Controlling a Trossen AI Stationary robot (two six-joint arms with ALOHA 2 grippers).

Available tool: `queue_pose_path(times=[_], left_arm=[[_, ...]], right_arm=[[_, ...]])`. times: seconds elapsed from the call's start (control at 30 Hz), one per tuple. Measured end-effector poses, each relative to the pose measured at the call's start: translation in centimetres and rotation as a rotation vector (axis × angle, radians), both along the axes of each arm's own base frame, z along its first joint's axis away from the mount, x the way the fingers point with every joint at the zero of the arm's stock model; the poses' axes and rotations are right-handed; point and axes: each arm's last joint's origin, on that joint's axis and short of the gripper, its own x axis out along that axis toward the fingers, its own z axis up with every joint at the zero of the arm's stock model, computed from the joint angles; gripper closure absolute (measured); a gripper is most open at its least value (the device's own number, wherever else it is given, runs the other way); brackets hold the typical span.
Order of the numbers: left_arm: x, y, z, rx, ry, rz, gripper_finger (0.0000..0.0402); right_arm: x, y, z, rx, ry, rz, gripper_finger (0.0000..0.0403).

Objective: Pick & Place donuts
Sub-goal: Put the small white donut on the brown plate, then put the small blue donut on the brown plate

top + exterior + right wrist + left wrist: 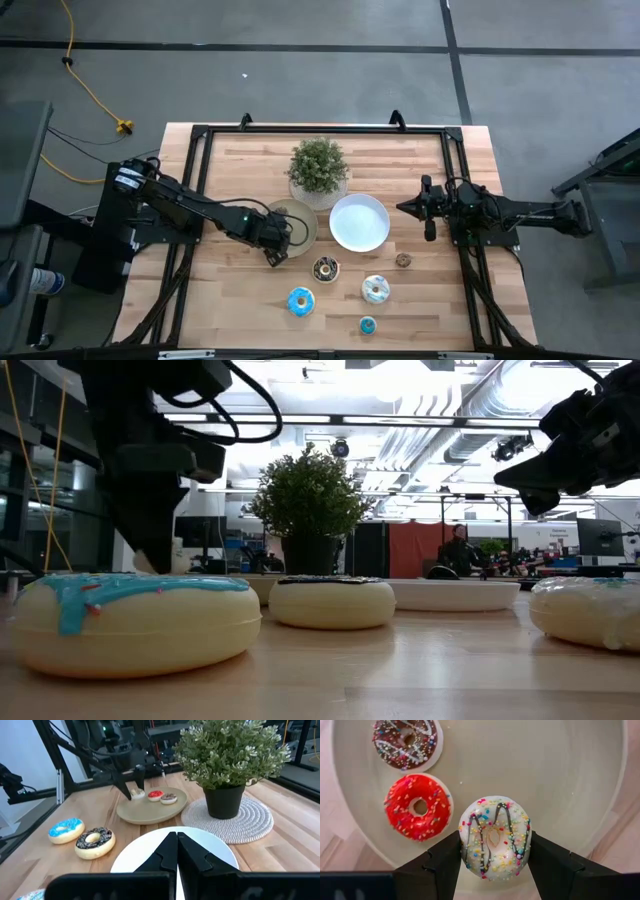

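My left gripper [495, 839] points down over the near-left rim of the round tan plate [560, 775], shut on a small white donut [495, 822] with dark drizzle and sprinkles. A red donut [418, 806] and a chocolate donut [406, 741] lie flat on the same plate. In the high view the left gripper [277, 252] stands at that plate's [300, 222] near-left edge. My right gripper [175, 840] is shut on nothing and hovers at the right of the white plate [360, 222]. Several donuts lie flat on the bare table nearer me, among them a dark one [326, 268] and a blue one [300, 301]. My left gripper pinches the white donut between its two fingers [445, 860], which sit on opposite sides of its outer edge [466, 840]. The fingers come from above, pointing down. The donut lies level, icing up, over the tan plate; whether its underside rests on the plate I cannot tell.
A potted plant [318, 165] on a woven mat stands at the far middle. More donuts lie near: white-blue [376, 289], small blue [367, 325], small brown [404, 260]. Black frame rails [195, 180] run along the left, right and far edges.
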Motion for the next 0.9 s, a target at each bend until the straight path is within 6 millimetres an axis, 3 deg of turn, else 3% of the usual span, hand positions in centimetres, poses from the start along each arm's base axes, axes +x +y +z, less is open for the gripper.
queue_pose_path(times=[0.43, 0.9], left_arm=[[-0.4, 0.1, -1.0, 0.002, -0.004, 0.005, 0.016], [-0.3, 0.1, -1.0, -0.001, -0.008, -0.013, 0.0155]], right_arm=[[0.0, 0.0, 0.0, 0.001, 0.004, 0.0, 0.0402], [0.0, 0.0, 0.0, 0.0, 0.004, 0.0, 0.0402]])
